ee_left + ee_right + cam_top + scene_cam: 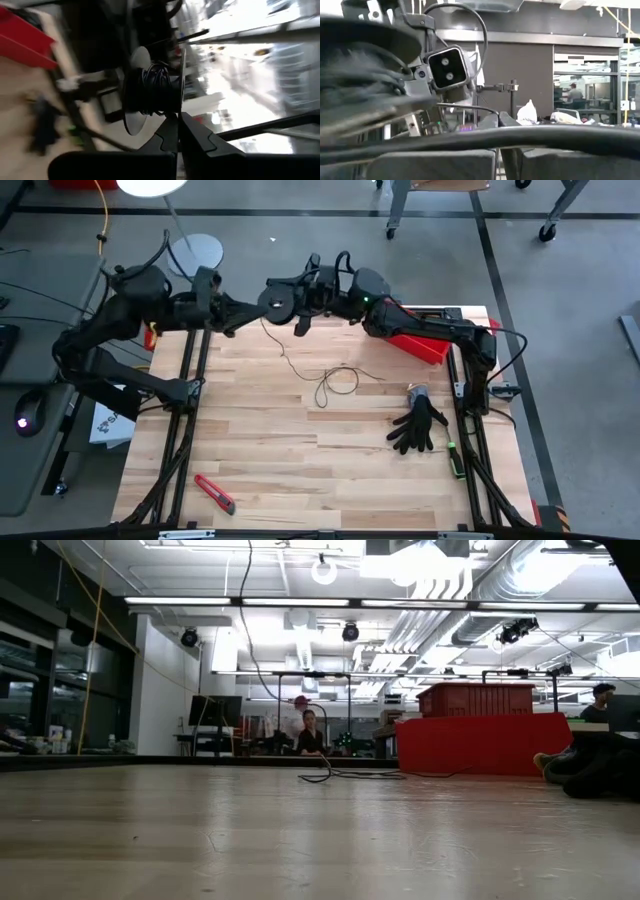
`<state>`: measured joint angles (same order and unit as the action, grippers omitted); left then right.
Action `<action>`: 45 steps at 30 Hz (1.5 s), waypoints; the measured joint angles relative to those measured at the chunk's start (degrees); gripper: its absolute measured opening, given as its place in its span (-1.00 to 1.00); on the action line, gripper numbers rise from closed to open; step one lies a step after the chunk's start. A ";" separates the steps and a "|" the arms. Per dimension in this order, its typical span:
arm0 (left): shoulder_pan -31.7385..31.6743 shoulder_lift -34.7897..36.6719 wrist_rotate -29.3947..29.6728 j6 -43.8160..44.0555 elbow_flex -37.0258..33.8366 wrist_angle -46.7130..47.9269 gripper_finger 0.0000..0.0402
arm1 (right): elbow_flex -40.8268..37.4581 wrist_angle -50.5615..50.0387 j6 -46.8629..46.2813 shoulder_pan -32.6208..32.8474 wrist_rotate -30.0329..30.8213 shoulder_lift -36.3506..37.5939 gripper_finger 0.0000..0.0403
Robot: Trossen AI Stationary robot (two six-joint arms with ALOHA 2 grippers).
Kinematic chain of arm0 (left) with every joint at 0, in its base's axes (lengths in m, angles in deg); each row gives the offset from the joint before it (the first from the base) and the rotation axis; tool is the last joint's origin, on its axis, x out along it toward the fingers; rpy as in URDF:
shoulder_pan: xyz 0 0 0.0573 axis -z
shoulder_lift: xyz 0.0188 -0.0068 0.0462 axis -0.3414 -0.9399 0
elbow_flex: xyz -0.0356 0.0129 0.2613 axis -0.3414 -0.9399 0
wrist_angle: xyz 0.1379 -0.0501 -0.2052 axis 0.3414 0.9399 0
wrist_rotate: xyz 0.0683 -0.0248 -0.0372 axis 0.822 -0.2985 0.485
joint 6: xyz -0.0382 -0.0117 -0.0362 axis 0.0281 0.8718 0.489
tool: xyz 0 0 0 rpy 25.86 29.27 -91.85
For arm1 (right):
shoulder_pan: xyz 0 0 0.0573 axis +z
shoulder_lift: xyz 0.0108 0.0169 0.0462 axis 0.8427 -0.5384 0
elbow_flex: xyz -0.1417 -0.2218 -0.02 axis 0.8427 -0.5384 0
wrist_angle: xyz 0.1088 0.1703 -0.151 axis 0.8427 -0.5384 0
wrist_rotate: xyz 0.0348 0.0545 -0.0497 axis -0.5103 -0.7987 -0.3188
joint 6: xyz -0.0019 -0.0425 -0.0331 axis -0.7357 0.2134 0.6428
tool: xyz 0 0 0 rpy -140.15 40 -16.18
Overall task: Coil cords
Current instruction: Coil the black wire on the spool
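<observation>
Above the wooden table's [300, 460] far edge, the left end effector [258, 306] pinches the spool [275, 301]; the right end effector [303, 323], pressed together, grips the cord [335, 383].

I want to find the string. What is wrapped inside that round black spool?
Dark cord is wound around the middle of the spool, between its two round sides. How much cord lies underneath is covered.

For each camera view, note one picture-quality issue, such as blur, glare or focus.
High view: evenly lit and sharp, the thin cord faint on the table. Low view: ceiling lights glare. Left wrist view: background streaked with blur, the spool clearer. Right wrist view: the near spool is out of focus.
</observation>
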<state>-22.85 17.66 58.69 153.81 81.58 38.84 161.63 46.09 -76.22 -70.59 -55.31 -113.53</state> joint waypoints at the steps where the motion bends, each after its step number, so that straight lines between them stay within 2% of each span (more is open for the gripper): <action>1: -0.03 0.68 0.42 -1.10 0.00 1.99 -1.00 | 0.00 -0.99 0.24 -0.36 -0.37 0.23 -1.00; 9: -2.07 4.32 3.20 -13.19 0.00 16.47 -1.00 | 0.00 -6.31 -1.58 -3.52 -6.83 1.17 -1.00; 13: -3.68 4.70 4.52 -23.28 -0.02 20.56 -1.00 | 0.00 -10.33 -1.20 -3.88 -5.79 2.31 -1.00; 20: -5.15 4.74 12.54 -41.20 0.01 21.21 -1.00 | 0.11 -14.27 -0.81 -3.76 -6.40 3.52 -1.00; 26: -5.34 4.19 17.96 -58.21 2.92 21.44 -1.00 | 0.11 -19.11 -0.85 -3.85 -6.64 5.29 -1.00; 30: -5.36 3.64 20.60 -62.40 5.63 20.44 -1.00 | 0.11 -27.29 -0.70 -3.44 -6.38 6.18 -0.98; 32: -5.36 2.98 20.80 -61.32 7.44 17.91 -1.00 | 0.11 -31.11 0.99 -2.91 -6.57 6.23 -0.90; 35: -5.34 1.77 19.94 -59.95 9.73 13.72 -1.00 | 0.09 -32.65 1.51 -1.53 -5.10 5.75 -0.67; 39: -5.31 -0.44 18.72 -59.99 12.74 11.19 -1.00 | 0.09 -31.01 1.73 0.57 2.62 5.66 -0.29; 41: -5.29 -1.48 18.68 -60.26 14.00 11.23 -1.00 | 0.09 -29.52 1.92 1.20 4.58 5.66 -0.14; 45: -5.31 -3.51 17.84 -59.48 15.06 10.67 -1.00 | 0.09 -27.18 1.91 2.01 6.98 5.64 0.01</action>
<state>-28.17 14.15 76.53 94.33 96.64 49.51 161.72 18.92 -74.31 -68.58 -48.33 -107.89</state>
